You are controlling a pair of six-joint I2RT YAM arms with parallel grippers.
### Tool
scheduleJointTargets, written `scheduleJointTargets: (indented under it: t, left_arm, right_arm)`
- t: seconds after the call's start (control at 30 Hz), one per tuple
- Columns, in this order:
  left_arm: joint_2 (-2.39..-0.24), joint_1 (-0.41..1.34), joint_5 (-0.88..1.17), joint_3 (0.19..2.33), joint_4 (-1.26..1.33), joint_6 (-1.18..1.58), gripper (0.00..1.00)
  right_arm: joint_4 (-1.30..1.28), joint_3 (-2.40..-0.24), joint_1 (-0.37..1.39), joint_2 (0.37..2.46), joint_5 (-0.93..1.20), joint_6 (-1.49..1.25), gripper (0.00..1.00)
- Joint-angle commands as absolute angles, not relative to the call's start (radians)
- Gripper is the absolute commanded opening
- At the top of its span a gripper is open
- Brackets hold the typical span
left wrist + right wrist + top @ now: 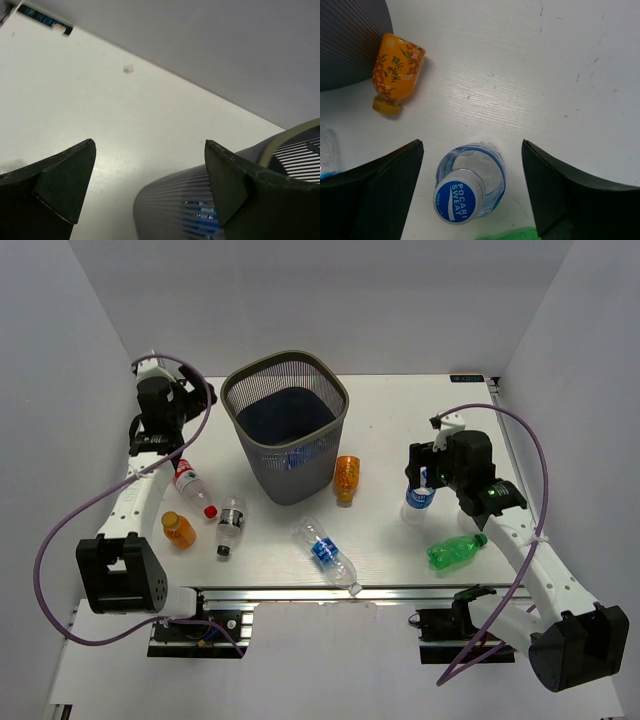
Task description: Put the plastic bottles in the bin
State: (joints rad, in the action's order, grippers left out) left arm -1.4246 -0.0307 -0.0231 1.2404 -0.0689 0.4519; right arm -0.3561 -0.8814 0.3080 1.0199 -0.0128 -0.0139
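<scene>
- White tabletop (400, 420) is enclosed by pale walls; the bin (285, 430) is stood toward 11 o'clock of the table in the top view.
- Right gripper (472, 146) is seen released, jaws wide, nothing grasped.
- Blue-capped bottle (470, 187) is stood upright directly below that gripper, between its two fingers. A gap shows on each side and no contact is seen.
- Its long axis is vertical, cap pointed up at the wrist camera. A short drop and a side pinch at the shoulder are judged to be what the next move needs.
- From this bottle the bin is placed at about 10 o'clock in the top view. An orange bottle (346, 478) is lying between them, close to the bin wall.
- Green bottle (455, 551) is lying on its side near the upright one, at about 5 o'clock.
- Left gripper (150, 145) is likewise released and empty, held beside the bin rim at its 9 o'clock side. The right arm is judged far nearer.
- Other bottles (230, 523) are scattered at 6 to 8 o'clock of the bin.
</scene>
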Motion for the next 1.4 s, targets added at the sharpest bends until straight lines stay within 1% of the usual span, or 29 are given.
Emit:
scheduleJointTargets:
  t: [0.0, 0.03, 0.07, 0.1, 0.13, 0.17, 0.23, 0.27, 0.33, 0.37, 0.4, 0.47, 0.53, 0.63, 0.67, 0.73, 0.77, 0.87, 0.97, 1.13, 1.2, 1.23, 1.3, 1.33, 1.37]
  left_arm:
    - [-1.296, -0.038, -0.119, 1.177, -0.029, 0.525, 0.98]
    - [-1.284, -0.04, -0.129, 1.157, -0.028, 0.529, 0.98]
    - [-1.27, -0.04, -0.135, 1.117, -0.023, 0.531, 0.98]
    - [-1.26, -0.04, -0.132, 1.099, -0.018, 0.529, 0.98]
    - [-1.232, -0.041, -0.126, 1.083, -0.008, 0.525, 0.98]
    - [-1.22, -0.041, -0.12, 1.065, -0.008, 0.517, 0.98]
    - [-1.192, -0.041, -0.133, 1.039, -0.008, 0.517, 0.98]
    - [-1.189, -0.041, -0.155, 1.037, -0.015, 0.515, 0.98]
    - [-1.186, -0.041, -0.17, 1.034, -0.038, 0.517, 0.98]
    - [-1.19, -0.041, -0.173, 1.035, -0.046, 0.518, 0.98]
    - [-1.195, -0.041, -0.173, 1.038, -0.058, 0.522, 0.98]
    - [-1.218, -0.041, -0.176, 1.049, -0.086, 0.537, 0.98]
    - [-1.23, -0.043, -0.193, 1.063, -0.123, 0.552, 0.98]
    - [-1.235, -0.046, -0.221, 1.049, -0.13, 0.566, 0.98]
    - [-1.232, -0.048, -0.221, 1.045, -0.133, 0.569, 0.98]
    - [-1.232, -0.048, -0.222, 1.039, -0.144, 0.587, 0.98]
    - [-1.233, -0.048, -0.227, 1.037, -0.149, 0.595, 0.98]
    - [-1.25, -0.051, -0.276, 1.035, -0.182, 0.636, 0.98]
    - [-1.275, -0.054, -0.275, 1.031, -0.207, 0.655, 0.98]
    - [-1.307, -0.06, -0.278, 1.046, -0.242, 0.669, 0.98]
    - [-1.308, -0.061, -0.276, 1.046, -0.248, 0.673, 0.98]
    - [-1.308, -0.063, -0.278, 1.046, -0.252, 0.681, 0.98]
    - [-1.312, -0.066, -0.294, 1.049, -0.268, 0.693, 0.98]
    - [-1.316, -0.067, -0.295, 1.051, -0.273, 0.698, 0.98]
    - [-1.324, -0.067, -0.29, 1.055, -0.284, 0.698, 0.98]
  right_arm:
    - [-0.264, -0.862, 0.31, 0.997, -0.037, -0.043, 0.8]
    - [-0.252, -0.859, 0.31, 0.993, -0.023, -0.043, 0.74]
    - [-0.249, -0.856, 0.31, 0.991, -0.011, -0.043, 0.64]
    - [-0.244, -0.85, 0.31, 0.985, -0.009, -0.046, 0.59]
    - [-0.242, -0.848, 0.311, 0.98, -0.009, -0.045, 0.52]
    - [-0.239, -0.85, 0.31, 0.979, -0.009, -0.044, 0.38]
    - [-0.233, -0.854, 0.31, 0.973, -0.009, -0.054, 0.29]
    - [-0.233, -0.861, 0.31, 0.971, -0.009, -0.054, 0.22]
    - [-0.23, -0.896, 0.31, 0.968, -0.009, -0.057, 0.19]
    - [-0.245, -0.917, 0.31, 0.971, -0.03, -0.051, 0.15]
    - [-0.252, -0.946, 0.31, 0.971, -0.044, -0.046, 0.13]
    - [-0.253, -1.049, 0.31, 0.976, -0.063, -0.028, 0.11]
    - [-0.221, -1.156, 0.31, 0.982, -0.034, -0.011, 0.1]
    - [-0.151, -1.267, 0.31, 1.009, 0.142, 0.026, 0.09]
    - [-0.135, -1.343, 0.31, 1.041, 0.258, 0.049, 0.09]
    - [-0.083, -1.42, 0.31, 1.086, 0.36, 0.057, 0.08]
    - [-0.066, -1.501, 0.311, 1.139, 0.438, 0.037, 0.07]
    - [0.036, -1.612, 0.33, 1.234, 0.596, 0.006, 0.07]
    - [0.11, -1.653, 0.393, 1.319, 0.66, -0.017, 0.09]
    - [0.035, -1.773, 0.534, 1.459, 0.664, 0.064, 0.11]
    - [-0.052, -1.807, 0.575, 1.52, 0.628, 0.086, 0.13]
    - [-0.081, -1.842, 0.587, 1.541, 0.605, 0.115, 0.24]
    - [-0.145, -1.87, 0.612, 1.583, 0.56, 0.126, 0.51]
    - [-0.164, -1.894, 0.615, 1.594, 0.539, 0.136, 0.77]
    - [-0.179, -1.905, 0.618, 1.607, 0.505, 0.14, 0.89]
